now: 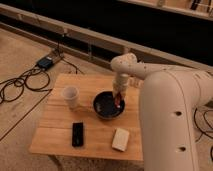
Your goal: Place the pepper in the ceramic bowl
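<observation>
Cam view: gripper (118, 98) sits just right of frame centre, over the right rim of the ceramic bowl (104, 106), fingers clamped on the pepper (118, 101), which hangs above the bowl's inside. On the wooden table (55, 131): white cup (70, 96) left of bowl, black phone (77, 134) lower left, cream block (120, 139) lower centre.

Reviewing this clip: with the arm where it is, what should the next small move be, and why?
Probably open the gripper to release: it hangs over the right part of the ceramic bowl with the red pepper at its tip, so the pepper should drop inside.
</observation>
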Robot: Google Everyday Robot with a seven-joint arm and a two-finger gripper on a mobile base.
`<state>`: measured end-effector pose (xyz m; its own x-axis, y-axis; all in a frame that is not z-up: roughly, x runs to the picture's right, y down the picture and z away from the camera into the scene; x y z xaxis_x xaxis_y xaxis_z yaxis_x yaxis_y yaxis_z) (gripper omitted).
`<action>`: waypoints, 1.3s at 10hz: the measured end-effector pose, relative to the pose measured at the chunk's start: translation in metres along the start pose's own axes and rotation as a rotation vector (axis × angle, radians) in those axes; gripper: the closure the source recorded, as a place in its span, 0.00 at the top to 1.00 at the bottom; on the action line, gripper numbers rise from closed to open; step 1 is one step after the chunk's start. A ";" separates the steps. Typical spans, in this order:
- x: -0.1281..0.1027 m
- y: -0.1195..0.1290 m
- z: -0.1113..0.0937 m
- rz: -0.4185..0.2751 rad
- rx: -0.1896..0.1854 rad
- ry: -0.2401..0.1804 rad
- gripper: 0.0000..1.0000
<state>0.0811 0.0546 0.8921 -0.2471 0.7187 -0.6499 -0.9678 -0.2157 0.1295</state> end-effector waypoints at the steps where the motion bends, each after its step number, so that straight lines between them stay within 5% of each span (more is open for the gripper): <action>1: 0.000 0.010 0.004 -0.012 -0.009 0.007 0.10; 8: 0.004 0.032 0.014 -0.072 0.007 0.016 0.78; 13: 0.007 0.032 0.014 -0.071 -0.008 0.012 0.80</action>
<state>0.0482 0.0619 0.9021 -0.1772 0.7242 -0.6664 -0.9825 -0.1696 0.0769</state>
